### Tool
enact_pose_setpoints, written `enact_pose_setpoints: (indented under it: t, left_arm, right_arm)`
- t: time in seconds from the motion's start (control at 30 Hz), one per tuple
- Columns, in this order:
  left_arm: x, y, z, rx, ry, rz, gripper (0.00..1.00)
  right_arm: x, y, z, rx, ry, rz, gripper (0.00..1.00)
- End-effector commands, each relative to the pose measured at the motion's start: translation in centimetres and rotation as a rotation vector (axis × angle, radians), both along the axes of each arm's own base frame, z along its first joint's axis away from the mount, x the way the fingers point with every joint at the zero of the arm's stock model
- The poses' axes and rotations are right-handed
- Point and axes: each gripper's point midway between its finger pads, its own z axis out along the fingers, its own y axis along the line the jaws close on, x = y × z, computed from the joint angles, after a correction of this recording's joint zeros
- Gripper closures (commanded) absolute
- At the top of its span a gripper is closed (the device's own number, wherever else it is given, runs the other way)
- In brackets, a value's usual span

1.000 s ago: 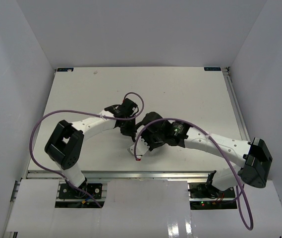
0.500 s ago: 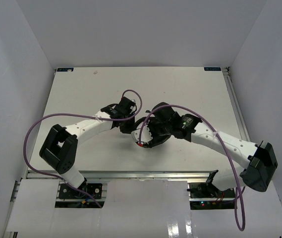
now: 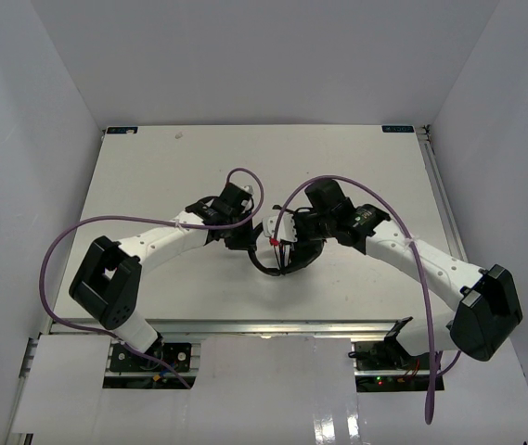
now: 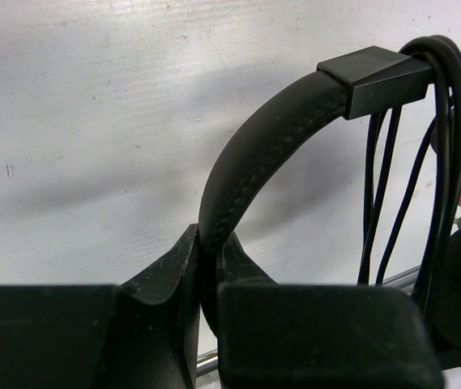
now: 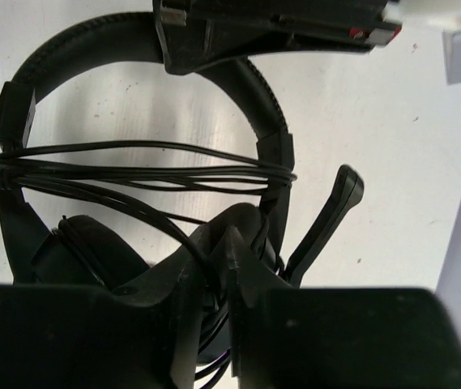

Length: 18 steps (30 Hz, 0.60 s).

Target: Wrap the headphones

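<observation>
L side: L gripper (image 3: 243, 239) reaches in toward mid-table (image 3: 152, 167). On the left wrist view the L gripper (image 4: 206, 247) has its jaws pinched tight on the headband (image 4: 254, 154), near the top of the arch. Judged purpose: acts as a clamp, so the frame stays put w/ the arch standing clear of the table while the other arm works.

Centre: headphones (image 3: 268, 267) sit between the two grippers, near the front-middle of the table. Several turns of cord (image 5: 133, 172) run across the frame from one side arm to the other, just above the earcup (image 5: 84, 251). Turns look fairly taut, roughly parallel. Mic boom (image 5: 327, 212) sticks out to the side, outside the turns.

R side: R gripper (image 5: 218, 243) slightly open and opening, w/ cord strands passing between the fingers; it appears to be letting go of the cord. Plug not clearly seen.

Judgement: wrap well along; loose tail needs laying on or tucking. Risk: slack lets turns slip off.
</observation>
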Motion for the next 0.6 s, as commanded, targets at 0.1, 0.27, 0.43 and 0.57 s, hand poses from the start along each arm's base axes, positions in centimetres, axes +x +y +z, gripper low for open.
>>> enact_pose_setpoints:
  t: [0.1, 0.27, 0.43, 0.57]
  left_arm:
    - [-0.1, -1.3, 2.3, -0.084, -0.035, -0.033, 1.0]
    - [-0.4, -1.1, 1.8, -0.068, -0.016, -0.033, 1.0]
    - [-0.8, -1.0, 1.1, -0.053, 0.014, -0.044, 1.0]
    - [-1.0, -1.1, 0.8, -0.052, 0.027, -0.05, 1.0]
  right_arm:
    - [0.3, 0.2, 1.1, 0.073, -0.001, -0.011, 0.62]
    - [0.3, 0.5, 1.7, 0.084, 0.003, 0.004, 0.51]
    - [-0.4, 1.0, 2.3, 0.101, 0.028, 0.052, 0.47]
    - [-1.4, 1.3, 2.5, 0.105, 0.052, 0.1, 0.48]
